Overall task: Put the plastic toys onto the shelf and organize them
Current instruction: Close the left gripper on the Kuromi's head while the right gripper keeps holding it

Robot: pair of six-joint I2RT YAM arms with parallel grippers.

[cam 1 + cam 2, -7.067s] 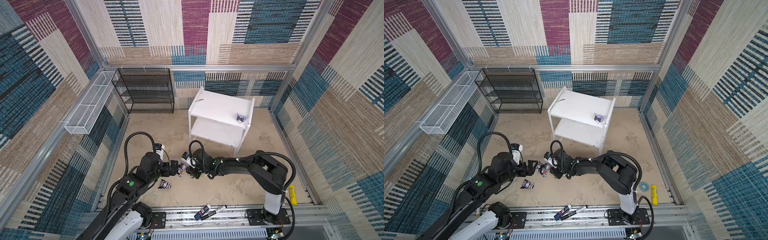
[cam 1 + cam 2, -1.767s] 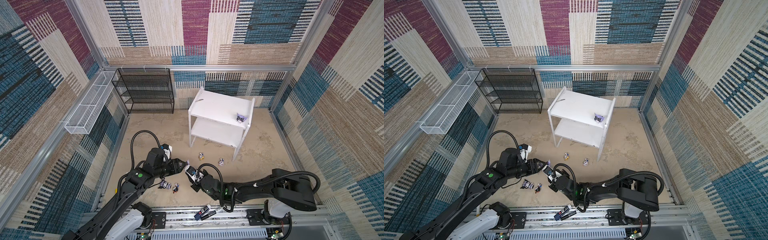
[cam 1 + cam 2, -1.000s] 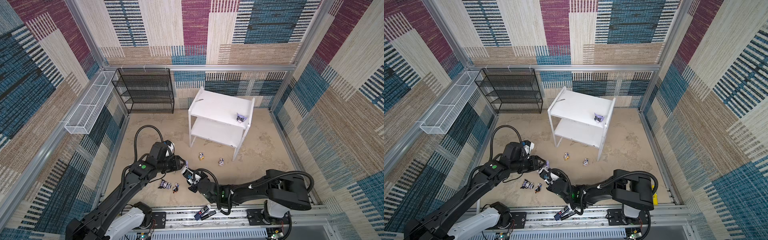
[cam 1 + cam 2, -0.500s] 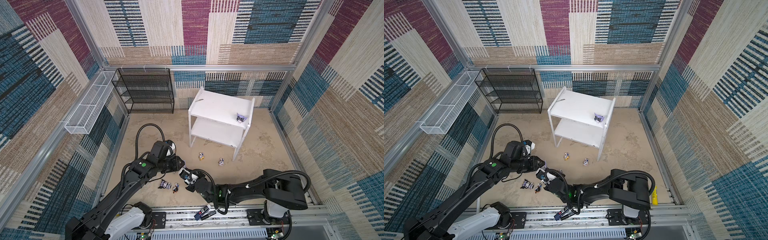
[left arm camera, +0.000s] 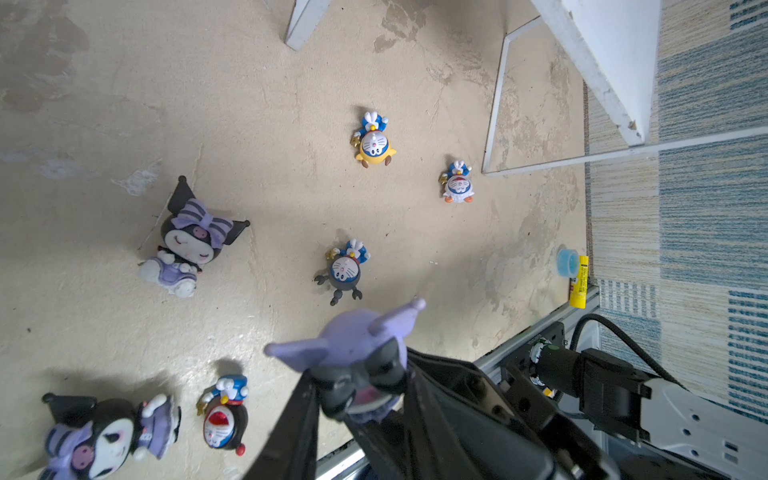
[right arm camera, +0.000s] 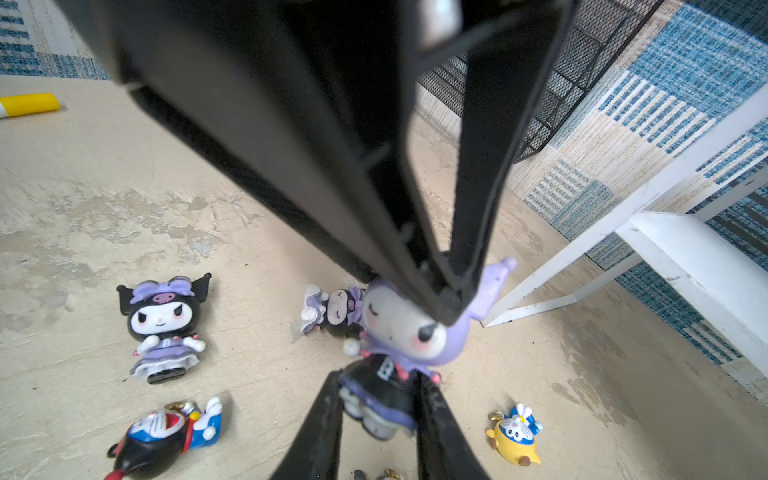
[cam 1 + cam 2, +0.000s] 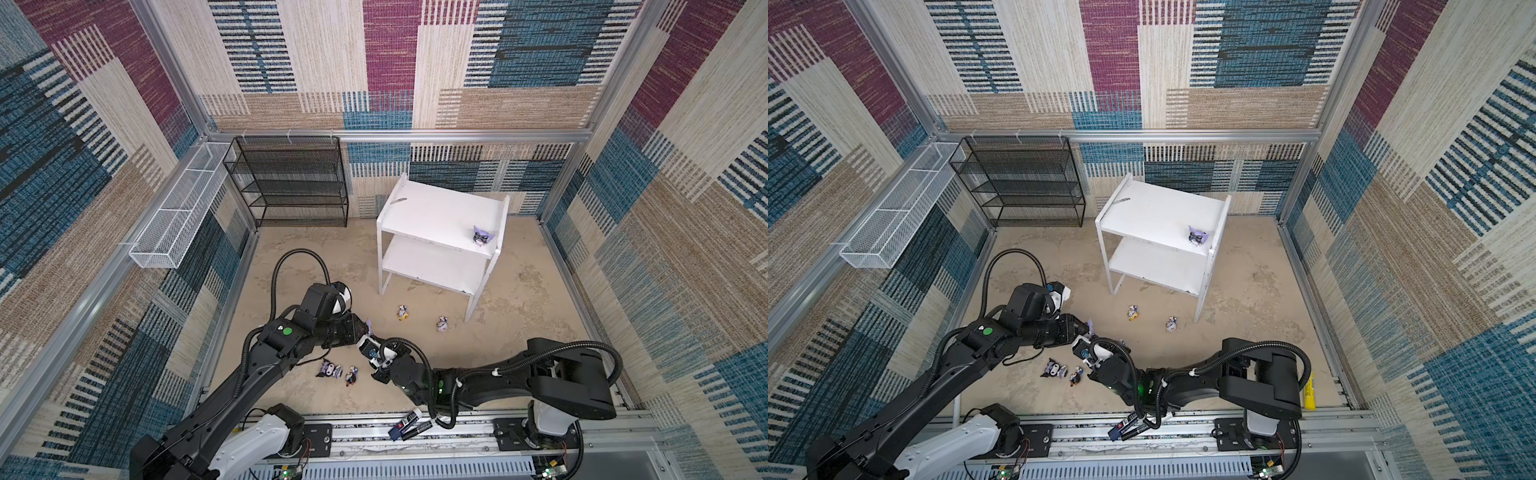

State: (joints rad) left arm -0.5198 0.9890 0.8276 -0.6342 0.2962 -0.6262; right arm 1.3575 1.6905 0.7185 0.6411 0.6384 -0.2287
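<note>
Stained beige floor (image 7: 519,291) carries the white two-tier shelf (image 7: 436,212), one lilac-hooded figurine (image 7: 482,236) on its top board. Yellow-suited figurine (image 7: 402,313) and white-suited figurine (image 7: 441,324) rest near its front leg; black-hooded figurine (image 7: 330,368) rests well apart.

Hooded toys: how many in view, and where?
4. Lilac toy on the shelf top; second lilac toy held by left gripper and right gripper; two black-hooded toys on the floor. None apparently hidden.

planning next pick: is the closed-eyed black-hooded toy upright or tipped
Tipped: the black-hooded toy lies flat on its back on the floor, face up.
</note>
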